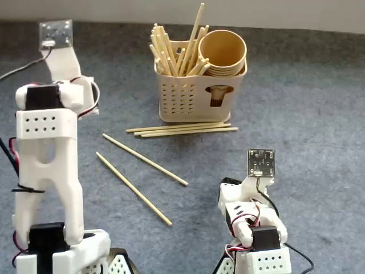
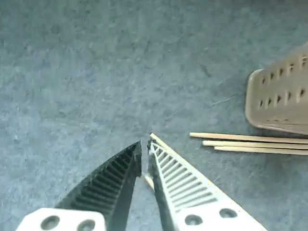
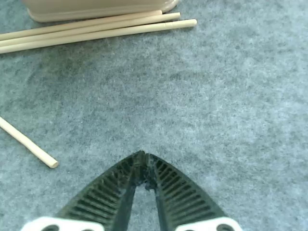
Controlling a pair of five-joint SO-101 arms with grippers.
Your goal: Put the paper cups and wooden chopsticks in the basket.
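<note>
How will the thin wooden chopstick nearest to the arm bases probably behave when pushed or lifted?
The thin wooden chopstick looks straight and stiff, so it should lift without bending. It seems round, so a sideways push may roll it, though the fuzzy grey carpet probably slows that.

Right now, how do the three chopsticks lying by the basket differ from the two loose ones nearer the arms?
The three chopsticks lie packed side by side along the front of the basket; the two loose chopsticks lie apart. The three run straight across the grey mat; the two loose ones slant diagonally. All five lie flat on it, outside the basket.
</note>
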